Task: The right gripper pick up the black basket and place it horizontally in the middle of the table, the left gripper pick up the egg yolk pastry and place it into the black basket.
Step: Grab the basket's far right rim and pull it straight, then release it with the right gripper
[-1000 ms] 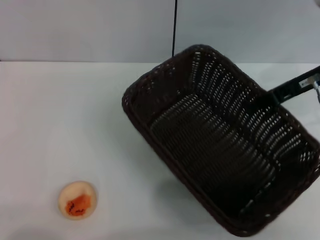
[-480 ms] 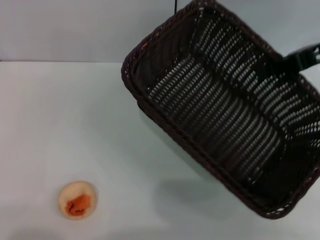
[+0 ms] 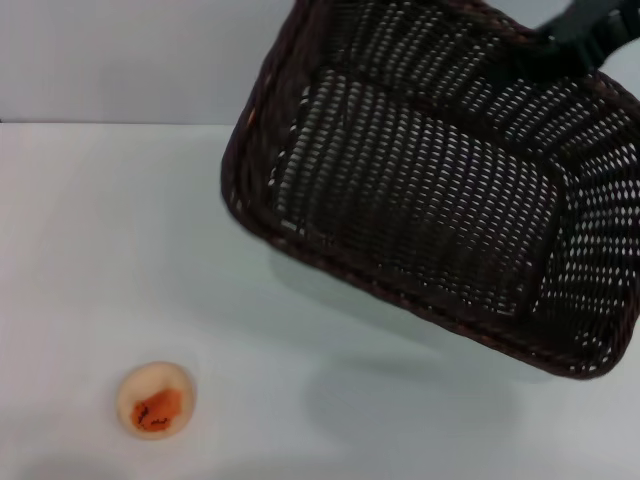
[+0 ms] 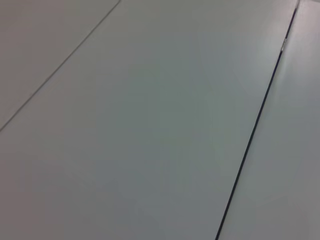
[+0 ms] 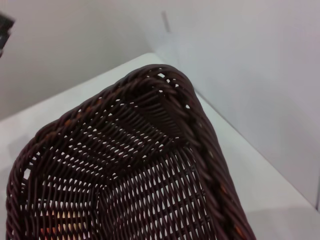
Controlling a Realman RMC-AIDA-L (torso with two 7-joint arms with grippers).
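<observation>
The black basket [image 3: 420, 190] hangs in the air over the right half of the table [image 3: 100, 230], tilted so its open side faces the head camera. My right gripper [image 3: 560, 45] is shut on the basket's far rim at the top right. The right wrist view looks along the basket's braided rim and into its woven inside [image 5: 140, 165]. The egg yolk pastry [image 3: 155, 400] lies on the table at the front left, well apart from the basket. My left gripper is not in view; the left wrist view shows only plain pale surfaces.
A pale wall [image 3: 120, 60] runs along the table's far edge. The basket's shadow [image 3: 410, 400] falls on the table below it. A thin dark seam [image 4: 255, 130] crosses the left wrist view.
The basket has been lifted off the table, risen higher and tipped toward the camera, with the right gripper moving up with it. The pastry has not moved.
</observation>
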